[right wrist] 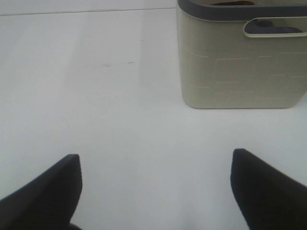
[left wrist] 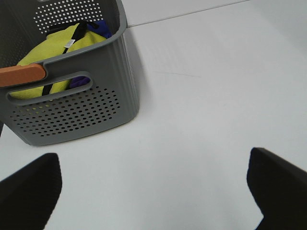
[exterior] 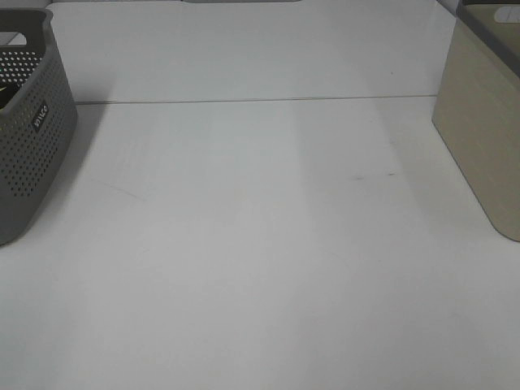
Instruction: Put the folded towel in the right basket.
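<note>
Both fingers (left wrist: 29, 189) (right wrist: 41, 191) spread wide, empty; grey basket (exterior: 28, 122) at table (exterior: 260, 244) left edge, beige basket (exterior: 483, 138) right.

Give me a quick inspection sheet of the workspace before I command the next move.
Surface: plain white tabletop, a few faint scuff marks.
Job's things: beige solid-walled plastic basket with dark grey rim at the table's right edge; its inside is only partly visible. Grey perforated plastic basket at the left edge holds a yellow-green cloth bundle with something purple beside it. No folded towel lies on the table.
Clutter: nothing seen on the table.
Grippers: left gripper open, empty, above the table near the grey basket; right gripper open, empty, facing the beige basket.
Cables: nothing seen.
Surroundings: a seam line crosses the far table.
</note>
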You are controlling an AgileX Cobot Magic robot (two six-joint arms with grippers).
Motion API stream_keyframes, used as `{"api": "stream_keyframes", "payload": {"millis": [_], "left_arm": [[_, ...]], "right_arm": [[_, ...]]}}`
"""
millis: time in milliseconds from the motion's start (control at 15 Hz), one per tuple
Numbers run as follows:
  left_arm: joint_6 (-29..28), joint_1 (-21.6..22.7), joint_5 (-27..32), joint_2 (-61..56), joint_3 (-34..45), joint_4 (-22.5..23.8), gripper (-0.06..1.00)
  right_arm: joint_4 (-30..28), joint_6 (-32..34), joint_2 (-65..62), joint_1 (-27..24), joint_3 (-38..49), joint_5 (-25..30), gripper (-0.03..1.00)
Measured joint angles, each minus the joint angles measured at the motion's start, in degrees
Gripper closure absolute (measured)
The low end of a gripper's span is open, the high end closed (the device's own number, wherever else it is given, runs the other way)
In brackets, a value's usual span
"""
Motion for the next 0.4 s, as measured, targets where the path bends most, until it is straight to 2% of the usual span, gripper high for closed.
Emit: {"api": "stream_keyframes", "payload": {"millis": [400], "left_arm": [[0.00,0.00,0.00,0.00,0.00,0.00,-0.04]], "right_arm": [[0.00,0.00,0.00,0.00,0.00,0.00,0.18]]}}
